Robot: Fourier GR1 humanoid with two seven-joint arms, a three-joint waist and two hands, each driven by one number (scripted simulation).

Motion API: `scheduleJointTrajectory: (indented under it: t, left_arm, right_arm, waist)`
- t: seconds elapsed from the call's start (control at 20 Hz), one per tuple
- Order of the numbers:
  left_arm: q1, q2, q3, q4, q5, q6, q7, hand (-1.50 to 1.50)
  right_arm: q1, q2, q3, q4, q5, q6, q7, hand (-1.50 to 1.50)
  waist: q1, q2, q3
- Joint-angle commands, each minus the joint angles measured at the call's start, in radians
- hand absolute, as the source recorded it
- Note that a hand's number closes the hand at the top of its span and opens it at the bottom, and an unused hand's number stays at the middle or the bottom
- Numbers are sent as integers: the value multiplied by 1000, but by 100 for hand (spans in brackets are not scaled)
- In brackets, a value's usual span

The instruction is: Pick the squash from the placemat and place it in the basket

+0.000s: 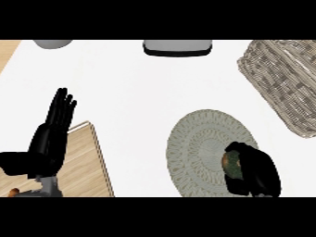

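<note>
Right hand (256, 172) fingers curled round the squash (230, 165), on the round woven placemat (198, 143), near edge. Left hand (49, 139) resting at left, fingers straight, over a wooden board (85, 162). Wicker basket (290, 88) far right, apart from placemat. Grey bowl (53, 44) and dark-rimmed dish (177, 47) at far edge.

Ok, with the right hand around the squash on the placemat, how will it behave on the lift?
The squash looks rounded and solid, so probably rigid but apt to roll if released. The right hand curls round it, hiding most of it. The woven placemat looks thin; it may shift.
</note>
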State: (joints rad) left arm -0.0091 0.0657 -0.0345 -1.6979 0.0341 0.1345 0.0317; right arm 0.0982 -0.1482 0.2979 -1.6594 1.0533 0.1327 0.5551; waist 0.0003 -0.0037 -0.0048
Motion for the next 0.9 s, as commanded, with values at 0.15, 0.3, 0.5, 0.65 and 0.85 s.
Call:
scheduleJointTrajectory:
  t: [0.15,0.3,0.5,0.65,0.85]
  left_arm:
    - [-39,-1,29,36,-3,-4,-1,0]
    - [16,-27,-20,-61,-36,25,44,0]
    - [-29,-2,-6,-11,-16,-17,14,0]
    - [-47,-13,-14,12,-6,-32,-17,0]
    - [-54,-17,-43,12,-21,-41,-24,0]
  right_arm:
    - [-10,-37,-11,40,24,9,-77,150]
    - [4,13,75,3,108,2,-11,150]
    - [-273,112,-135,272,79,-29,123,150]
    - [-355,137,-284,301,78,-58,304,150]
    - [-508,107,-395,399,124,-111,447,150]
  waist:
    - [-1,3,5]
    - [1,3,5]
    - [39,14,6]
    - [80,47,6]
    - [125,61,7]
